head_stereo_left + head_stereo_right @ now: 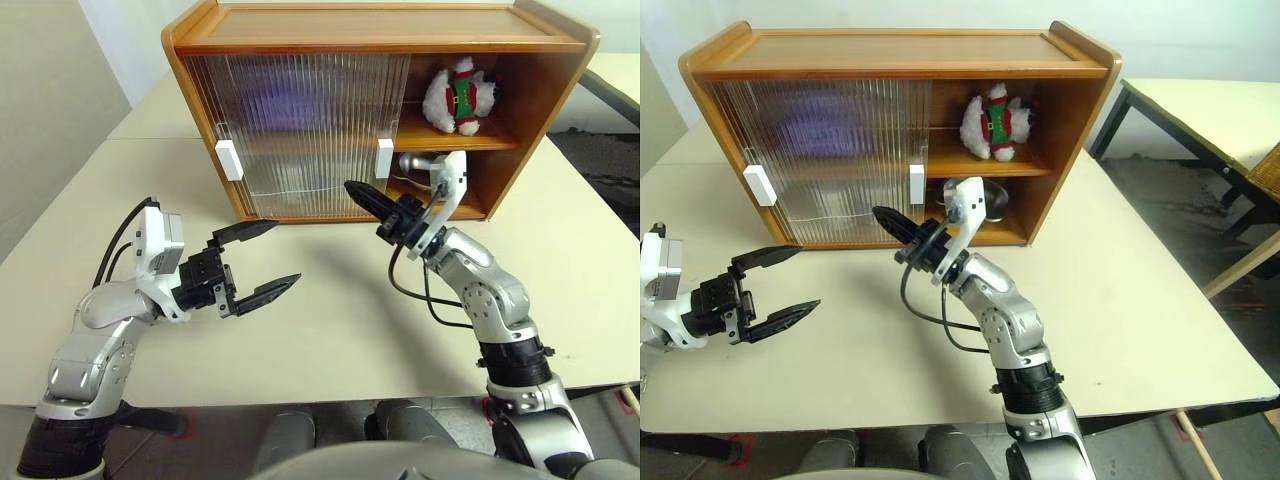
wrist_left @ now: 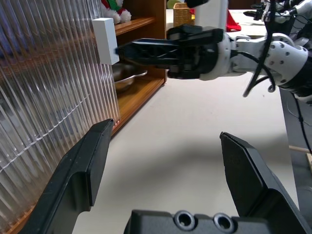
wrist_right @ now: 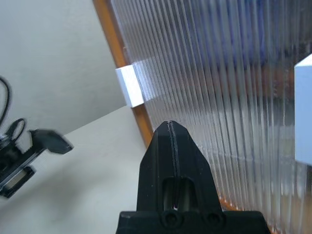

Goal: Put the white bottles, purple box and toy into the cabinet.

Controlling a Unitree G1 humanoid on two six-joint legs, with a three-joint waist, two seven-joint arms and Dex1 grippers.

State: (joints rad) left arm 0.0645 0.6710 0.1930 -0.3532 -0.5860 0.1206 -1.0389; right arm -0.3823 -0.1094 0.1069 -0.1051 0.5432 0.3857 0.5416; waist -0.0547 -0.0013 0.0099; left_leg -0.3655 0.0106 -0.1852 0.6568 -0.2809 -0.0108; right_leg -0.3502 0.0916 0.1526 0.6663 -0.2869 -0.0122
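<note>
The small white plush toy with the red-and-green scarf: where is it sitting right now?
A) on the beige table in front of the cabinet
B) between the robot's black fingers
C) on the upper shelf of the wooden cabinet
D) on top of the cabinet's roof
C: the small white plush toy sits on the upper shelf in the open right side of the orange-brown wooden cabinet.

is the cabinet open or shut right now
Open on its right side. Both ribbed doors of the cabinet sit to the left, leaving the toy and metal dish uncovered.
</note>
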